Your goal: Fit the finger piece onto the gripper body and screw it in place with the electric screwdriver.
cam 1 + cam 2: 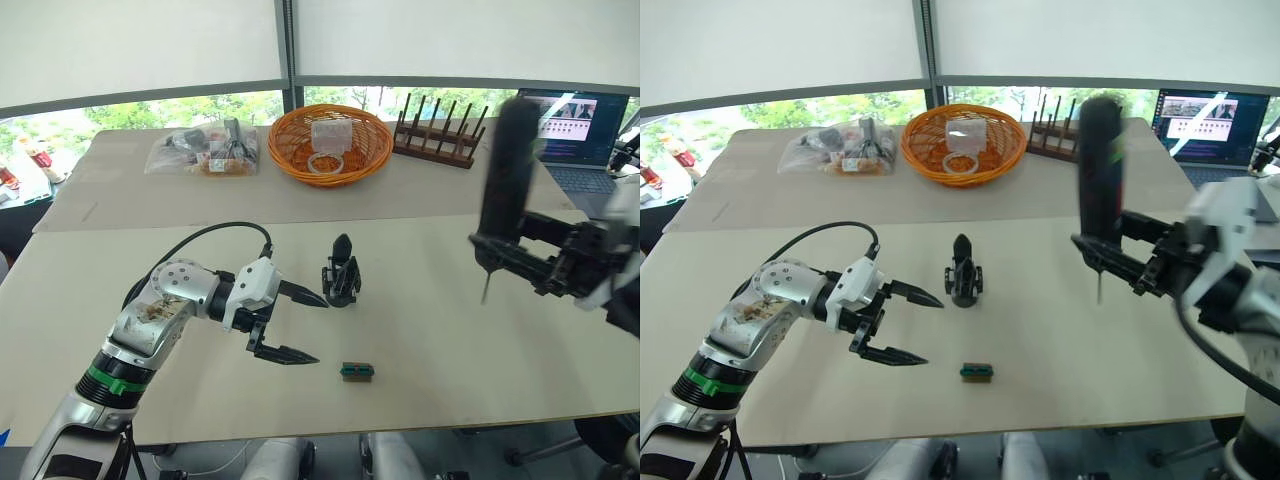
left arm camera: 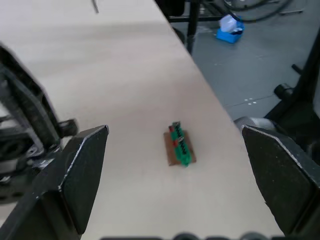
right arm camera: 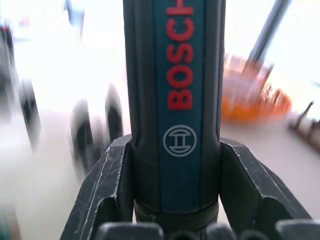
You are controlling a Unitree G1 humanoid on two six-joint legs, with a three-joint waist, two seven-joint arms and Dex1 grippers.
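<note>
The gripper body [image 1: 341, 272] stands in the middle of the near table, one pointed black finger sticking up. No loose finger piece is in view. My left gripper [image 1: 320, 329] is open just left of the body, empty, its fingertips pointing toward it. A small green-and-brown block [image 2: 178, 148] lies on the table between and beyond those fingers. At the right, my right gripper [image 1: 497, 252] is shut on the electric screwdriver [image 1: 508, 170], held upright above the table with its thin bit pointing down. The right wrist view shows the screwdriver's red label [image 3: 179, 60] between the fingers [image 3: 105, 185].
An orange basket [image 1: 330, 145], a plastic bag of parts [image 1: 205, 150] and a wooden peg rack [image 1: 438, 130] stand on the far table. A laptop [image 1: 575, 135] is at the far right. The table's front edge [image 1: 400, 428] runs close to the block.
</note>
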